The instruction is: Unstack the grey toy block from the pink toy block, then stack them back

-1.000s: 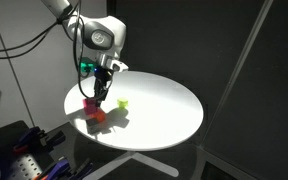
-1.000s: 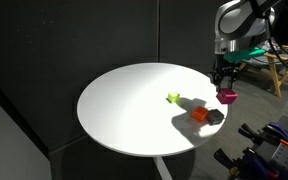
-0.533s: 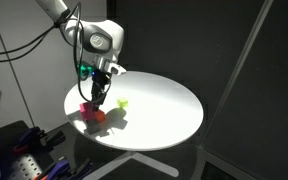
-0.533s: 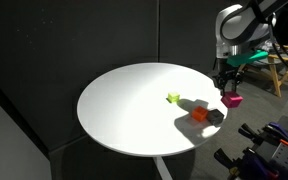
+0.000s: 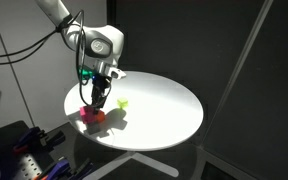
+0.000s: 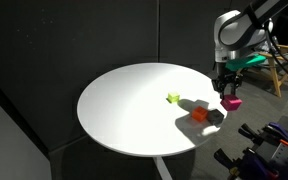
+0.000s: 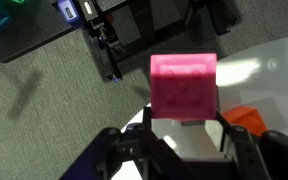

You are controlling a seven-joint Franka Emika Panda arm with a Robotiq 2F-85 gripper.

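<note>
My gripper (image 7: 184,128) is shut on the pink toy block (image 7: 184,88), holding it by its sides. In both exterior views the gripper (image 6: 227,93) (image 5: 93,101) holds the pink block (image 6: 229,101) (image 5: 85,113) low over the rim of the round white table (image 6: 134,110). The grey toy block (image 6: 214,116) sits on the table beside an orange block (image 6: 198,115), just next to the held block. The orange block also shows in the wrist view (image 7: 250,118). The grey block is mostly hidden behind the pink block in the wrist view.
A small yellow-green block (image 6: 172,98) (image 5: 124,103) lies nearer the table's middle. The table stands on a white pedestal. Dark curtains surround it. Clamps sit on a dark stand beyond the rim (image 7: 94,30).
The gripper has moved slightly down and outward toward the table rim with the pink block still in it. The other blocks have not moved.
</note>
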